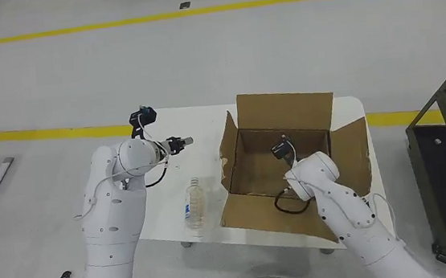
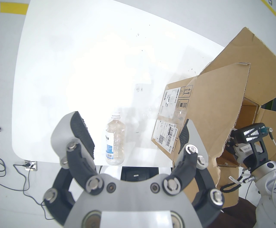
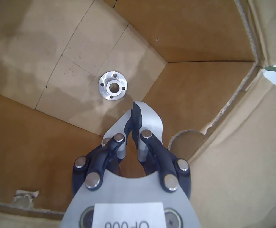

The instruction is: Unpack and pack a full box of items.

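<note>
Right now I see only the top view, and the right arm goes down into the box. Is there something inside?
Observer: Yes. One round metal flange lies flat on the floor of the box.
Operator: Does the right gripper hold it?
Observer: No. The right gripper is shut and empty, with its tips near the flange but not touching it.
Operator: And the left gripper, is it open?
Observer: Yes. The left gripper is wide open, with nothing between its fingers.
</note>
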{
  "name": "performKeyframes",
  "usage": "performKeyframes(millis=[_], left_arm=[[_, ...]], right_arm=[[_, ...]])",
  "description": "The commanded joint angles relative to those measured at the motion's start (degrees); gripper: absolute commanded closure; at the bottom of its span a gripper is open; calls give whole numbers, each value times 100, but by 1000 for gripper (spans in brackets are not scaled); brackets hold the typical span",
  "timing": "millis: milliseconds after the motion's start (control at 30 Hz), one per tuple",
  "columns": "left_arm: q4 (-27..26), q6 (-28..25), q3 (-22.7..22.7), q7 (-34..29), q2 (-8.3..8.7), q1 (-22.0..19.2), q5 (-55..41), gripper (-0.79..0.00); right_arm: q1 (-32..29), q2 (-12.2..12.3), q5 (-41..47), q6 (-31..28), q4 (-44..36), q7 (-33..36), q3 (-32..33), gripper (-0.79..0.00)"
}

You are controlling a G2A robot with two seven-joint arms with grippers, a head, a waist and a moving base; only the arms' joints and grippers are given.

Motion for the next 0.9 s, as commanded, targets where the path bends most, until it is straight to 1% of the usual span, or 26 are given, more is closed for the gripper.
performKeyframes(millis=[0, 33, 67, 400, 533, 667, 867], left_arm=[[0, 0, 0, 0, 0, 0, 0, -785], [0, 0, 0, 0, 0, 0, 0, -785], [0, 0, 0, 0, 0, 0, 0, -785], [0, 0, 0, 0, 0, 0, 0, -785], [0, 0, 0, 0, 0, 0, 0, -785], [0, 0, 0, 0, 0, 0, 0, -785], [0, 0, 0, 0, 0, 0, 0, -785]], right_arm=[[60, -21, -31, -54, 200, -99, -28, -357], [90, -34, 8, -61, 260, -158, -28, -646], [120, -46, 29, -83, 318, -166, -32, -785], [120, -46, 29, -83, 318, -166, -32, -785], [13, -37, -263, -110, 327, -432, -65, -785], [17, -84, -126, -61, 445, -548, -60, -785], [176, -191, 335, -104, 819, -748, -98, -785]])
